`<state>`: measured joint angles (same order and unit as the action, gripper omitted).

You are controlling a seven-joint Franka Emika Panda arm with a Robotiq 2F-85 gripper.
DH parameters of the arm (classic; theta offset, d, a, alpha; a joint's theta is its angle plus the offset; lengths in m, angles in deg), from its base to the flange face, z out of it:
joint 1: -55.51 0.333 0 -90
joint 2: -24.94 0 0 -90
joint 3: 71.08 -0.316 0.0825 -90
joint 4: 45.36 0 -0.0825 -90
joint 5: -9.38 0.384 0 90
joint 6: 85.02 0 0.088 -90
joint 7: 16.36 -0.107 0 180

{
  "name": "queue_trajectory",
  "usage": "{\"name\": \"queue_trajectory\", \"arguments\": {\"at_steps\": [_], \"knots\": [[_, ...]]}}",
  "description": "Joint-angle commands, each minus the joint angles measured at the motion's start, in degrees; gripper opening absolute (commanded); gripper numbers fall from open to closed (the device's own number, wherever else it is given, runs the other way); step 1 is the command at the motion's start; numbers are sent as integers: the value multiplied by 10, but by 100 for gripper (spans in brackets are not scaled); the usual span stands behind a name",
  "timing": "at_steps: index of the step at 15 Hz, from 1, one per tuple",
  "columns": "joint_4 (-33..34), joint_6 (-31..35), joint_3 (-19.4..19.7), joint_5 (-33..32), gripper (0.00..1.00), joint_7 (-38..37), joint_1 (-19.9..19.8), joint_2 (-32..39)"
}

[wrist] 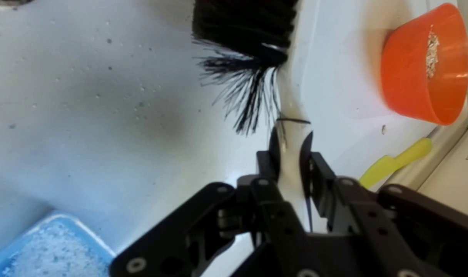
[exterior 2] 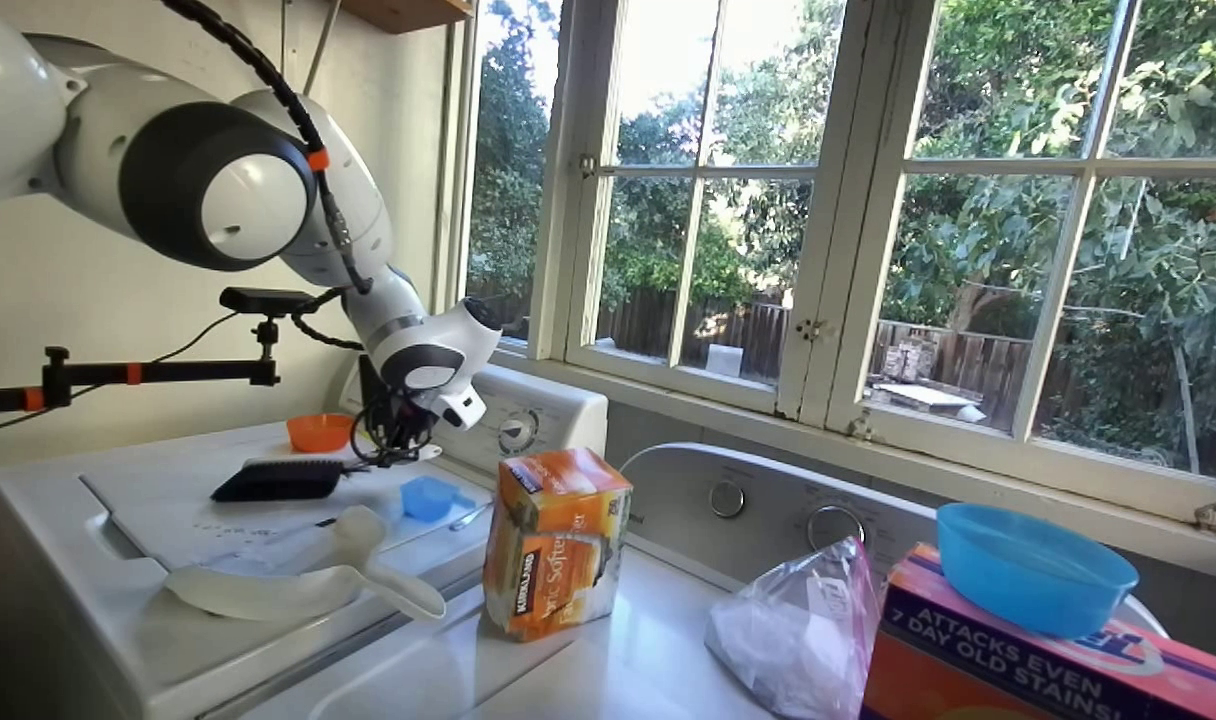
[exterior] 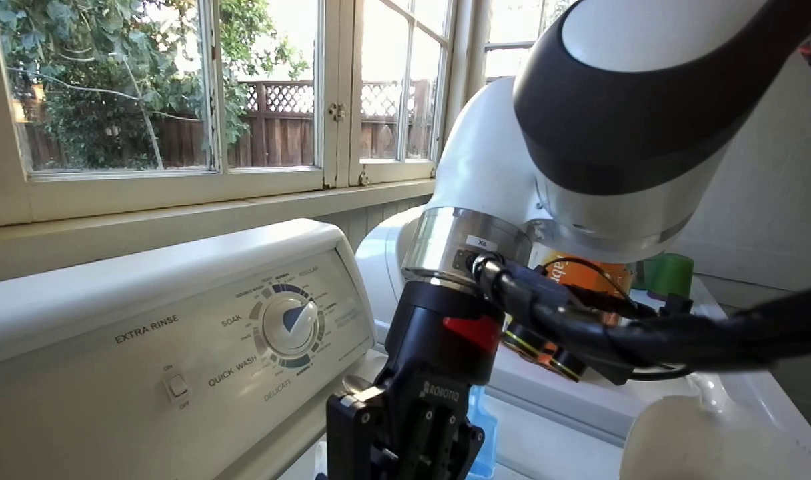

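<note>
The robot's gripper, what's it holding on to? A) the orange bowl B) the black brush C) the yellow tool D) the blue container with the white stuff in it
B: in the wrist view the gripper has its jaws closed on the pale handle of the black-bristled brush.

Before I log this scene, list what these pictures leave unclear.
Brush: wrist view, part of its handle hidden by the gripper holding it.
Blue container: wrist view, cut off by the left and bottom edges; its white contents too blurred to name.
Dark specks: wrist view, too small to identify.
Box reading STAINS: in an exterior view, cut off by the right and bottom edges.
</note>
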<state>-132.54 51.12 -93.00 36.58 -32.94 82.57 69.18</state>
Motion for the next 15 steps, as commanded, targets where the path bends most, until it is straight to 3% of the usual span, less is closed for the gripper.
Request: {"name": "queue_trajectory", "arguments": {"at_steps": [1,8,10,15], "knots": [[-4,21,1,2,7,-5,0,0],[-41,105,-16,16,7,22,-9,2],[-71,124,-41,34,7,50,-30,-6],[-162,190,-145,121,7,220,-126,-31]]}}
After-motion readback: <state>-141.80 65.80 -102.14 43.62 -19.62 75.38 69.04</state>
